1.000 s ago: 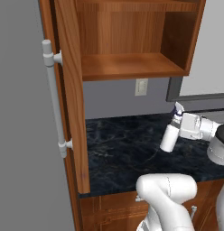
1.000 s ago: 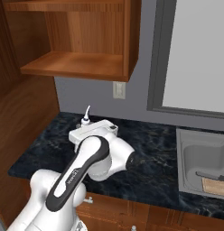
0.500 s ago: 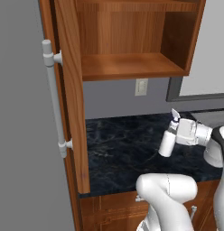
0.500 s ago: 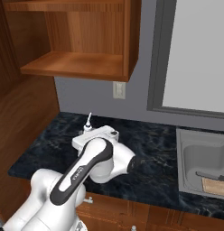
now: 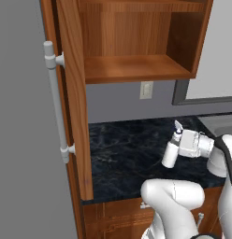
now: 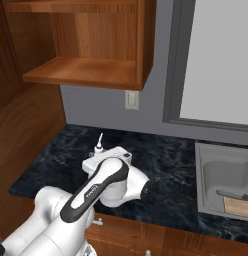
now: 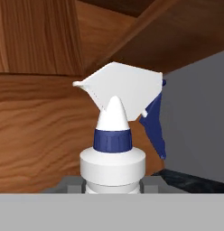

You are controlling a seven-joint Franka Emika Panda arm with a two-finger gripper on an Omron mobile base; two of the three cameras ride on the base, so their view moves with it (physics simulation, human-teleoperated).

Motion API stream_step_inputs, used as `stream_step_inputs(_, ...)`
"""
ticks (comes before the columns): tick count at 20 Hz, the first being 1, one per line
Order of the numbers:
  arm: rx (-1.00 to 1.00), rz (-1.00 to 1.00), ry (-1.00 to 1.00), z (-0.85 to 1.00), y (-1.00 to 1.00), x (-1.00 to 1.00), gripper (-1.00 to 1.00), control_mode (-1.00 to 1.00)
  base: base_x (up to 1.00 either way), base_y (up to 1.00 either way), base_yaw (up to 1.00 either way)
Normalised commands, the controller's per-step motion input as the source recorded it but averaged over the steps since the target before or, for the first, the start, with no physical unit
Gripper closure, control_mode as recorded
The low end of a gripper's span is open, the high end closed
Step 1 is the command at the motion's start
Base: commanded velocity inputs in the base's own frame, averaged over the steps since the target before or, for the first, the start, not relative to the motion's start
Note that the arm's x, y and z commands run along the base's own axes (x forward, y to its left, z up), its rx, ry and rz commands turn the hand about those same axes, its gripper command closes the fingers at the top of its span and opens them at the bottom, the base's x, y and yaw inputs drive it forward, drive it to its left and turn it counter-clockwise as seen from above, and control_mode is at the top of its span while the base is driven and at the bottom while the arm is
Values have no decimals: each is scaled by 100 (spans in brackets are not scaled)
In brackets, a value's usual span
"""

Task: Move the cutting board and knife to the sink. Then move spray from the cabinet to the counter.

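My gripper (image 5: 179,145) is shut on the spray (image 5: 170,153), a small white bottle held tilted low over the black counter (image 5: 122,149); whether its base touches the top I cannot tell. From the right, its thin nozzle tip (image 6: 99,143) pokes up beside the white hand. Close up, the spray (image 7: 114,135) shows its white trigger head and a blue collar. The cabinet (image 5: 132,70) stands open above with a bare shelf. At the right, the cutting board (image 6: 239,206) and the knife (image 6: 235,195) lie in the sink (image 6: 203,150).
The open cabinet door (image 5: 73,102) with its long silver handle (image 5: 54,100) juts out to the left of the arm. A wall outlet (image 5: 146,89) sits on the grey wall under the cabinet. A dark-framed window (image 6: 216,60) is above the sink.
The hand has carried the spray lower and a little nearer the counter's front edge, with the bottle tilting slightly less. The grip has not changed.
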Motion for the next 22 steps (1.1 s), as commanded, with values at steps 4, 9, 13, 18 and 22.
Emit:
stream_step_inputs(4,-3,0,-2,-30,0,3,100,-100,0,0,0)
stream_step_inputs(9,-4,0,-2,-24,0,1,100,-100,0,0,0)
stream_step_inputs(13,-5,0,-4,-21,0,0,100,-100,0,0,0)
stream_step_inputs(18,-7,0,-6,-20,0,0,100,-100,0,0,0)
stream_step_inputs(22,-6,0,-3,-21,0,1,100,-100,0,0,0)
